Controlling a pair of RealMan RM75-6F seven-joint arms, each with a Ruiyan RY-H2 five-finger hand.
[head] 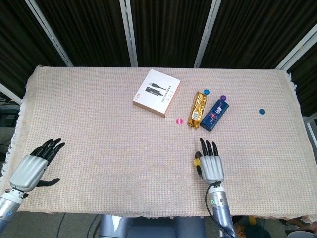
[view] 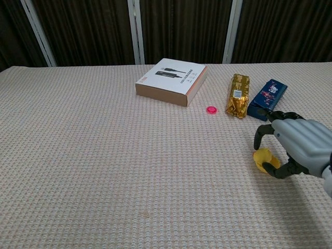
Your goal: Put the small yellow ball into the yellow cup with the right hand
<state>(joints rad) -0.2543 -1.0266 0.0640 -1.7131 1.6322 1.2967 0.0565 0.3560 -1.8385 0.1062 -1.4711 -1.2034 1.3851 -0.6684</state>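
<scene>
My right hand (view: 298, 148) hovers low over the front right of the table, fingers curled down. The small yellow ball (view: 262, 154) sits between a fingertip and the thumb, pressed against the mouth of the yellow cup (view: 270, 165), which lies low on the cloth. Ball and cup merge into one yellow patch, so I cannot tell how deep the ball is. In the head view the right hand (head: 210, 167) covers both, leaving only a yellow sliver of the cup (head: 196, 160). My left hand (head: 33, 167) hovers open at the front left, holding nothing.
A white box (head: 156, 92) lies at the table's middle back. A gold packet (head: 198, 110) and a blue packet (head: 214, 113) lie just beyond the right hand. A pink disc (head: 179, 120) and small dark discs (head: 261, 111) dot the woven cloth.
</scene>
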